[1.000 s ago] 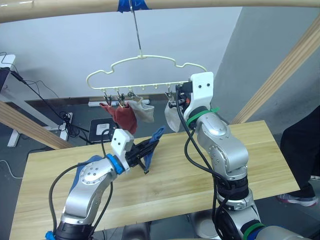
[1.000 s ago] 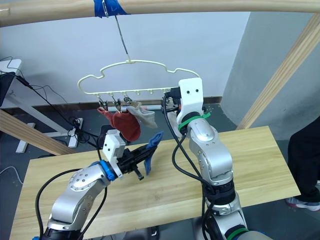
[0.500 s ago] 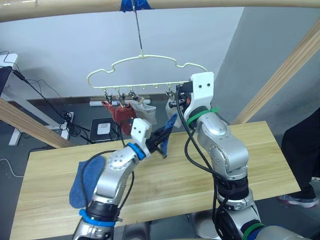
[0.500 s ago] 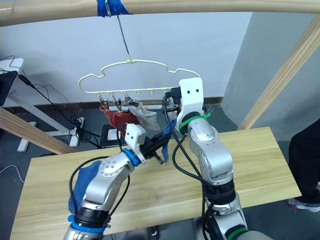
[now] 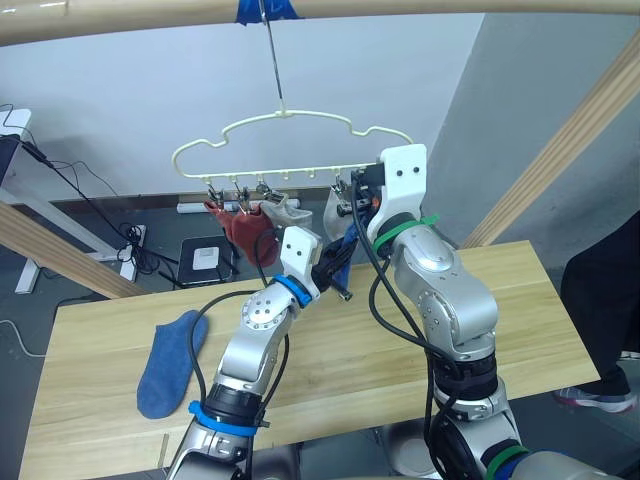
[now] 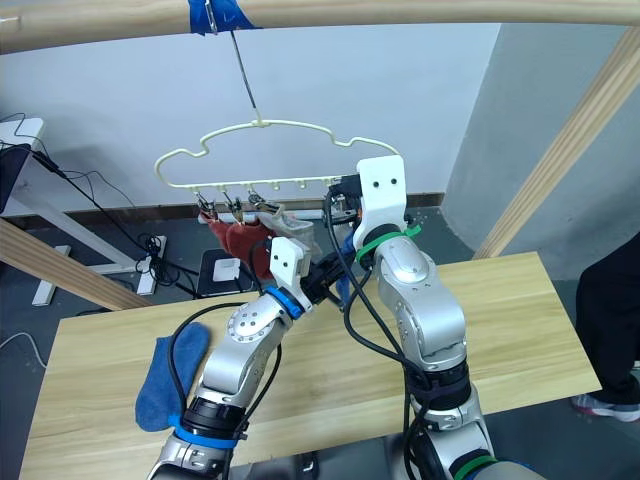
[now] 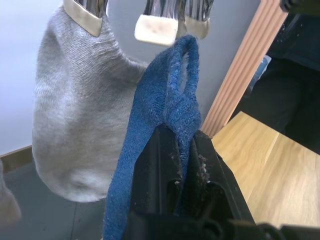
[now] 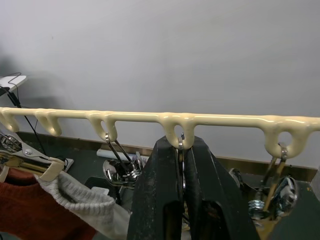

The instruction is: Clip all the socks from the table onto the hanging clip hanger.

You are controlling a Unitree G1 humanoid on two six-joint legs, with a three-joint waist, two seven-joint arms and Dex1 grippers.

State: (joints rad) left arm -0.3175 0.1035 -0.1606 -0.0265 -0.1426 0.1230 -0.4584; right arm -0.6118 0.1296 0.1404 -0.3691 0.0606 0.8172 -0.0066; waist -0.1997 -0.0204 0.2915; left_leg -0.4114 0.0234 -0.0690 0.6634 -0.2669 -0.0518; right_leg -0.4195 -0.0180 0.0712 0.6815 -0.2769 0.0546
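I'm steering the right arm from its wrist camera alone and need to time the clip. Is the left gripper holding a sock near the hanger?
Observer: Yes. The left gripper is shut on a blue knit ankle sock, whose cuff sits right under a pale clip pad.
Operator: Good. My right gripper is shut on its metal clip. What hangs beside that blue sock?
Observer: A light grey knit sock hangs from the neighbouring clip.
Operator: What's left on the table?
Observer: One more blue ankle sock lies flat on the light wooden table, towards the robot's left end.
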